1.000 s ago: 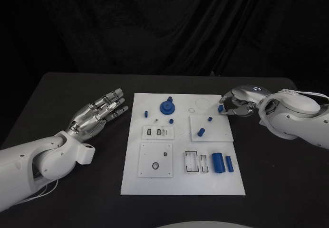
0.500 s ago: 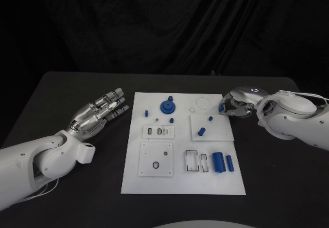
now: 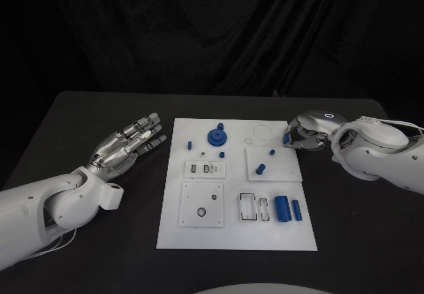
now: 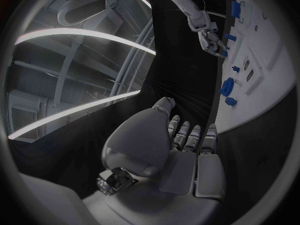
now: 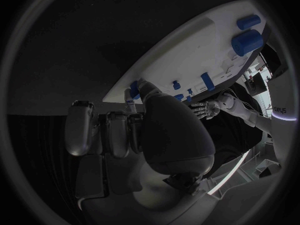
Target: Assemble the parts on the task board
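The board (image 3: 234,236) lies flat at the centre of the black desk (image 3: 79,245), long side running away from the robot.

Left hand (image 3: 126,146): over the desk just left of the board's far half, palm sideways, fingers straight and spread apart, holding nothing. It touches neither board nor parts.

Right hand (image 3: 301,133): at the board's far right corner, fingers curled in. A small blue part (image 3: 284,139) sits at the fingertips; in the right wrist view the same blue piece (image 5: 134,91) appears pinched between fingers at the board's edge. Whether this part touches the board cannot be told.

Parts on the board:
- Round blue knob (image 3: 216,136) standing at the far middle.
- Small blue peg (image 3: 188,146) to the left of the knob, apart from it.
- Small blue stub (image 3: 223,155) just on the near side of the knob.
- Blue pin (image 3: 260,169) tilted on the raised square plate (image 3: 281,174) on the right side.
- Large blue cylinder (image 3: 282,209) and a thinner blue bar (image 3: 296,211) lying side by side at the near right, just beside the slotted insert (image 3: 253,208).
- Circle outline drawn on the board near the far right, just beside the right hand.
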Motion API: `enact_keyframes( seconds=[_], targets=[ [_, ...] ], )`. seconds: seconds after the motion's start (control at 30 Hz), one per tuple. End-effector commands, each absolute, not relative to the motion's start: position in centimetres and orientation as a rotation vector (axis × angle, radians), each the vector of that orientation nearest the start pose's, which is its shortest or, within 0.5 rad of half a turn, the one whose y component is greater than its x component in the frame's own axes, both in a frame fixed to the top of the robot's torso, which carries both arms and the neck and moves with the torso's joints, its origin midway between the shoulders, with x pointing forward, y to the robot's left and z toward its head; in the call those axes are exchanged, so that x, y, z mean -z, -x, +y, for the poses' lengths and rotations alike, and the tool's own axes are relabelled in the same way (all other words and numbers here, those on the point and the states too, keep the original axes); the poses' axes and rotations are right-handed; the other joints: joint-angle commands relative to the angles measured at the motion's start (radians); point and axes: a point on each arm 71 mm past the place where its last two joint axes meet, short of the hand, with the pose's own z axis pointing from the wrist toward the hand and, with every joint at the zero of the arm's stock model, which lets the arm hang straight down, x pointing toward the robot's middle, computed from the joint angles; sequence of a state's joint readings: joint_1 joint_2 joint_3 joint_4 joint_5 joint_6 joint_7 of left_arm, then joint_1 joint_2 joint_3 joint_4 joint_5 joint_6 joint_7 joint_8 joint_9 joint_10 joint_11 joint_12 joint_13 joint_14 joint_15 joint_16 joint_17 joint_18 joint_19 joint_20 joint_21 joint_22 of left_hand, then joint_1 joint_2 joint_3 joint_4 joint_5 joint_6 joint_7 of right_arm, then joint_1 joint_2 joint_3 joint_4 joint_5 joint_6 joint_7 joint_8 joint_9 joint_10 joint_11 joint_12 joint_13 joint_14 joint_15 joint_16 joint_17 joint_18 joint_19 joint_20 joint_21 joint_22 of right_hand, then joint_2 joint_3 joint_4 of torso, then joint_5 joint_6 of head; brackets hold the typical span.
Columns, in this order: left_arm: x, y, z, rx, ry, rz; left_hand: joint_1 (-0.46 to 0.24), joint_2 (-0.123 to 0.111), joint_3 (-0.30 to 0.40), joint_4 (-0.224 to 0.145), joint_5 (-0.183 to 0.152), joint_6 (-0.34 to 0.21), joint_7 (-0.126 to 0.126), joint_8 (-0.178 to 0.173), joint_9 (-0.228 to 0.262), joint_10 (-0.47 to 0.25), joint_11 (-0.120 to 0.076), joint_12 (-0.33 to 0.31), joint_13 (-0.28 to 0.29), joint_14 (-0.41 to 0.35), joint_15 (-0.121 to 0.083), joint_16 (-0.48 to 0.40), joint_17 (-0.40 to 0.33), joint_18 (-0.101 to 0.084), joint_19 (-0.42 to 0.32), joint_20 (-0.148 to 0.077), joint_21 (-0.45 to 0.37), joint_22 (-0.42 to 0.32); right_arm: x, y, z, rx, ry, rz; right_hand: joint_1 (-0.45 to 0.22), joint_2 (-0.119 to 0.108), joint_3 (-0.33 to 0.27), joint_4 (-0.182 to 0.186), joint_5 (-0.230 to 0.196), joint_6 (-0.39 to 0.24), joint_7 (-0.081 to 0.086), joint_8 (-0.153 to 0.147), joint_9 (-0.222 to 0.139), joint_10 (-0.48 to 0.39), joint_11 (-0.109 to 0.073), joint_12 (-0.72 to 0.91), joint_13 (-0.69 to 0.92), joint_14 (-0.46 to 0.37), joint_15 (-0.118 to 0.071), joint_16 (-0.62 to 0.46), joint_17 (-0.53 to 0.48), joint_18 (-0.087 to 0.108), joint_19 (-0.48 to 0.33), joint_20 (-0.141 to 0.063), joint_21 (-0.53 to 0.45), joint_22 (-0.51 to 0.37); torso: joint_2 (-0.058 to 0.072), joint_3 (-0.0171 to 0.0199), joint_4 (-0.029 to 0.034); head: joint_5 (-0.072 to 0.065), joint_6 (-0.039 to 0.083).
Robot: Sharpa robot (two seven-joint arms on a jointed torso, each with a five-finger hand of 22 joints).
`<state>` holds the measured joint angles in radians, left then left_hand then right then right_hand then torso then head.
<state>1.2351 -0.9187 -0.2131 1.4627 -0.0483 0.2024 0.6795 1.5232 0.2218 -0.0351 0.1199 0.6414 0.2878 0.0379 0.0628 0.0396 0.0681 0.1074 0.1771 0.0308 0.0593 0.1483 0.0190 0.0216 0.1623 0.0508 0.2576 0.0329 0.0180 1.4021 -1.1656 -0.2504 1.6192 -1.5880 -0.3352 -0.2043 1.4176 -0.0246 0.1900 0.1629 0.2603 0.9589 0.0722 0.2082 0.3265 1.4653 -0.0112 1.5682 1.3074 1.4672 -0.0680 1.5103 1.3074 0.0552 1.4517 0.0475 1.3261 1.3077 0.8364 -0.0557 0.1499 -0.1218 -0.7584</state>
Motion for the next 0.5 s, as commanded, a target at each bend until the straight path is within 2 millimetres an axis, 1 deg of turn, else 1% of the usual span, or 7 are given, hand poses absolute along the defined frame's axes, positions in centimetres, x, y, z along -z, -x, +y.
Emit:
enact_keyframes(
  seconds=[0.03,0.07,0.1,0.17,0.33,0.43,0.5],
  targets=[
    [20.1,-46.5,24.5,2.019,0.876,1.434,-0.008,0.002,0.004,0.001,-0.007,-0.004,0.003,0.004,0.0,-0.003,0.007,-0.001,0.0,-0.001,0.006,-0.001,-0.001,0.017,0.0,0.006,0.002,0.001,15.1,-45.8,-33.6,-0.25,0.141,1.579,0.007,0.023,0.001,-0.007,0.022,0.006,-0.001,0.015,0.04,0.105,-0.006,0.003,0.263,0.085,-0.007,-0.003,0.213,0.004,0.0,-0.01,-0.007,0.162,0.0,-0.0001,-0.0013,0.003,-0.001],
    [20.1,-46.5,24.5,2.019,0.876,1.434,-0.008,0.002,0.004,0.001,-0.007,-0.004,0.003,0.004,0.0,-0.003,0.007,-0.001,0.0,-0.001,0.006,-0.001,-0.001,0.017,0.0,0.006,0.002,0.001,15.1,-45.7,-33.5,-0.253,0.14,1.573,0.007,0.023,0.001,-0.008,0.026,0.005,-0.001,0.016,0.042,0.105,-0.005,0.003,0.263,0.085,-0.007,-0.003,0.213,0.004,0.0,-0.01,-0.006,0.163,0.0,0.0,-0.0013,0.004,-0.001],
    [20.1,-46.5,24.5,2.018,0.876,1.435,-0.008,0.002,0.004,0.001,-0.007,-0.004,0.003,0.004,0.0,-0.003,0.007,-0.001,0.0,-0.001,0.006,-0.001,-0.001,0.017,0.0,0.006,0.002,0.001,15.0,-45.6,-33.4,-0.258,0.139,1.566,0.008,0.023,0.001,-0.011,0.039,0.002,0.0,0.02,0.05,0.105,-0.005,0.003,0.263,0.085,-0.007,-0.002,0.214,0.004,0.002,-0.01,-0.005,0.164,0.0,0.0001,-0.001,0.005,-0.001],
    [20.1,-46.4,24.6,2.017,0.877,1.436,-0.008,0.002,0.004,0.001,-0.007,-0.004,0.003,0.004,0.0,-0.003,0.007,-0.001,0.0,-0.001,0.006,-0.001,-0.001,0.017,0.0,0.006,0.002,0.001,14.9,-45.5,-33.3,-0.268,0.137,1.555,0.007,0.022,0.001,-0.013,0.045,0.0,0.001,0.022,0.054,0.105,-0.005,0.003,0.263,0.086,-0.007,0.0,0.216,0.003,0.002,-0.01,-0.004,0.165,0.0,0.0004,-0.0009,0.007,0.0],
    [20.2,-46.4,24.7,2.012,0.88,1.437,-0.009,0.002,0.005,0.001,-0.007,-0.006,0.003,0.004,0.0,-0.003,0.007,-0.002,0.0,-0.001,0.006,-0.001,-0.001,0.017,0.0,0.006,0.001,0.001,14.4,-44.7,-32.3,-0.311,0.144,1.527,0.007,0.019,0.001,-0.016,0.062,-0.003,0.002,0.026,0.064,0.105,-0.004,0.003,0.263,0.087,-0.006,0.002,0.217,0.003,0.004,-0.01,-0.002,0.167,-0.001,0.0008,-0.0005,0.007,0.002],
    [20.2,-46.4,24.7,2.011,0.88,1.437,-0.009,0.002,0.005,0.001,-0.007,-0.005,0.003,0.004,0.0,-0.003,0.007,-0.001,0.0,-0.001,0.006,-0.001,-0.001,0.017,0.0,0.006,0.002,0.001,13.5,-44.3,-31.0,-0.354,0.162,1.503,0.007,0.018,0.002,-0.018,0.075,-0.008,0.004,0.027,0.07,0.105,-0.002,0.003,0.263,0.087,-0.005,0.003,0.218,0.003,0.005,-0.009,-0.003,0.167,-0.001,0.0007,-0.0016,0.009,0.004],
    [20.2,-46.4,24.7,2.011,0.88,1.438,-0.009,0.002,0.005,0.001,-0.007,-0.005,0.003,0.004,0.0,-0.003,0.007,-0.001,0.0,-0.001,0.006,-0.001,-0.001,0.017,0.0,0.006,0.002,0.001,12.6,-43.9,-29.7,-0.395,0.183,1.483,0.006,0.017,0.003,-0.019,0.082,-0.012,0.005,0.027,0.073,0.105,-0.002,0.003,0.263,0.088,-0.005,0.005,0.219,0.002,0.006,-0.009,-0.001,0.168,-0.002,-0.0003,-0.0015,0.009,0.003]
  ],
)
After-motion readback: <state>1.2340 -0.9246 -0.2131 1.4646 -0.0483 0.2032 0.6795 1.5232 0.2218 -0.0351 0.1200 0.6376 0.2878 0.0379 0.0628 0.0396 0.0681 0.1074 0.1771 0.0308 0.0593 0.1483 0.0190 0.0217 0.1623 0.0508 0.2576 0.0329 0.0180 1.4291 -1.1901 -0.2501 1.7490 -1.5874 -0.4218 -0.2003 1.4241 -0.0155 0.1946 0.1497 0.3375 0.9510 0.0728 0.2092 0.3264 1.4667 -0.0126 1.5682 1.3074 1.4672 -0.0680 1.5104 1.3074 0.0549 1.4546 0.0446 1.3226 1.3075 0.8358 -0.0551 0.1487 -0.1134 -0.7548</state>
